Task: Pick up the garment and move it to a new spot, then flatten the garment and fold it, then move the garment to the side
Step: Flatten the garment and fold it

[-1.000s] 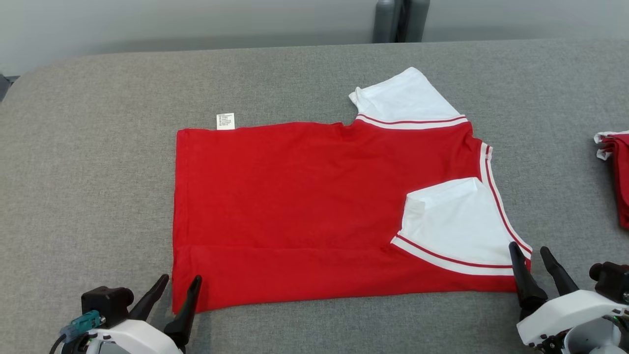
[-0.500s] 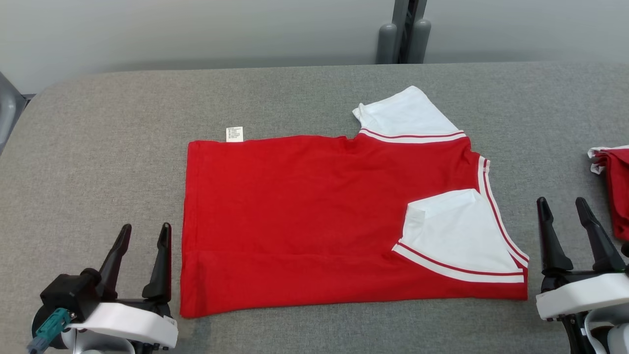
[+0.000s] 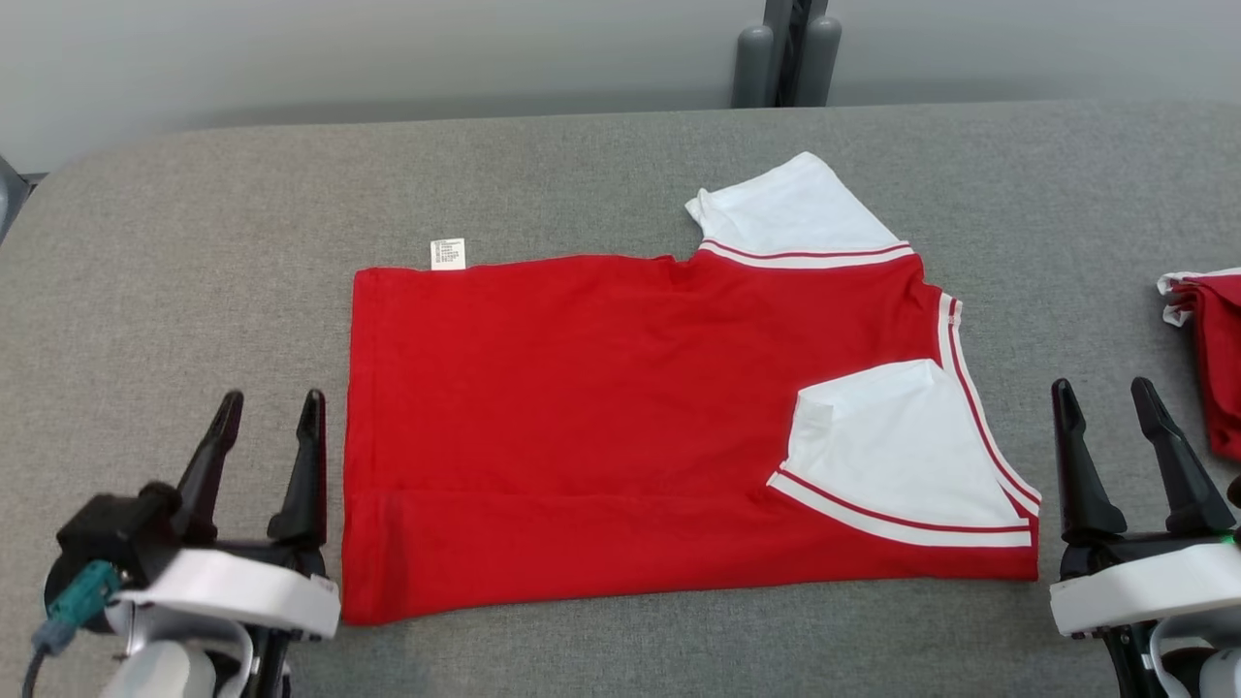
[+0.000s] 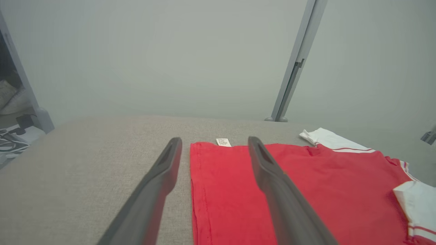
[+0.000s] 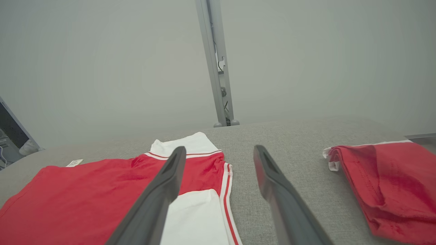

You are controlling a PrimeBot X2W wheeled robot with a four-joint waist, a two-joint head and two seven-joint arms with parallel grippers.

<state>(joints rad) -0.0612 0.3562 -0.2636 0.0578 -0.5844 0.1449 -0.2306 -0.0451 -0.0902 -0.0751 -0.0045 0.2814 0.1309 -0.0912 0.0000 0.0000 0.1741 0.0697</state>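
Observation:
The garment is a red shirt with white, red-striped sleeves, lying flat on the grey table with its near sleeve folded in over the body. A small white label sticks out at its far left edge. My left gripper stands open just left of the shirt's left edge, holding nothing. My right gripper stands open just right of the folded sleeve, also with nothing in it. The left wrist view shows the shirt's left edge between my fingers. In the right wrist view the sleeve lies by the left finger.
A second folded red garment lies at the table's right edge, close to my right gripper, and shows again in the right wrist view. A grey post stands behind the table. Bare grey fabric surrounds the shirt.
Both grippers have left the shirt's near corners, drawn outward and risen to stand beside it. The sleeve lies folded as before. The head camera shifted slightly.

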